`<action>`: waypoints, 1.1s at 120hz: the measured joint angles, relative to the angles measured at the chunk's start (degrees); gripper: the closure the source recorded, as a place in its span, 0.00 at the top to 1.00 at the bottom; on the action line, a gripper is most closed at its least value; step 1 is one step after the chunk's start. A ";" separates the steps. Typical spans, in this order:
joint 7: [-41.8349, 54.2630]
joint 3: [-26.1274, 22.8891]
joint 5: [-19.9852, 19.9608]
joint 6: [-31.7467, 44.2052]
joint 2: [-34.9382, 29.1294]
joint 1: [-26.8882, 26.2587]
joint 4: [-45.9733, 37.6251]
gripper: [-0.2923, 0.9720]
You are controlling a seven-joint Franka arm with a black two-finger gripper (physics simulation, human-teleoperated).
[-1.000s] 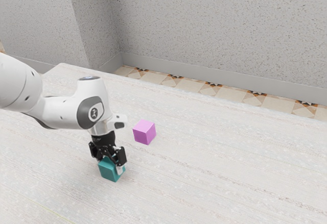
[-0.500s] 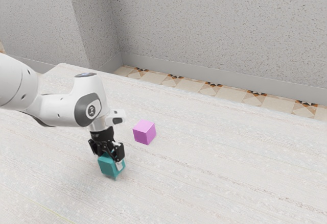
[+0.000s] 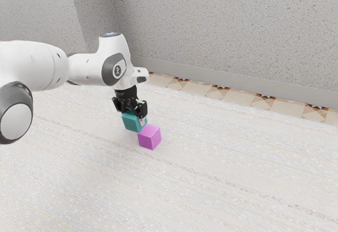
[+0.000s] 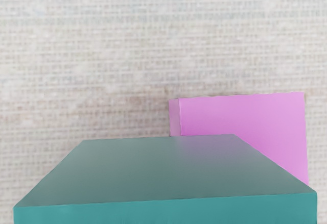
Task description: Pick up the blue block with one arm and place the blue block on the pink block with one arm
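A teal-blue block [image 3: 131, 121] hangs in the air, with my black gripper [image 3: 133, 114] shut on it. It sits just above and to the exterior view's left of the pink block [image 3: 149, 137], which rests on the pale table. From the wrist camera the blue block [image 4: 163, 178] is large and close under my hand, and the pink block [image 4: 245, 124] lies on the table past its far corner, partly covered by it.
The pale wooden tabletop [image 3: 222, 179] stretches wide around both blocks. Grey textured walls [image 3: 237, 26] rise behind it, with a strip of patterned floor tiles [image 3: 253, 99] along the table's far edge.
My arm has lifted the blue block off the table and carried it toward the far side and the exterior view's right, up beside the pink block. The pink block has stayed put.
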 joint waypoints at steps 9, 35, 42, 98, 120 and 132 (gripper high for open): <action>-0.83 -1.08 -0.01 -2.51 1.85 0.85 3.95 0.47; -2.82 -1.67 0.12 -6.63 2.49 -0.45 5.32 0.47; -3.22 -2.07 0.18 -7.15 2.59 -0.47 5.71 0.47; -4.75 -2.35 0.24 -9.10 7.41 0.01 12.33 0.50; -4.26 -2.46 -0.16 -9.38 7.78 -0.11 12.95 0.62; -3.97 -2.43 -0.27 -9.48 7.64 -0.06 13.03 0.67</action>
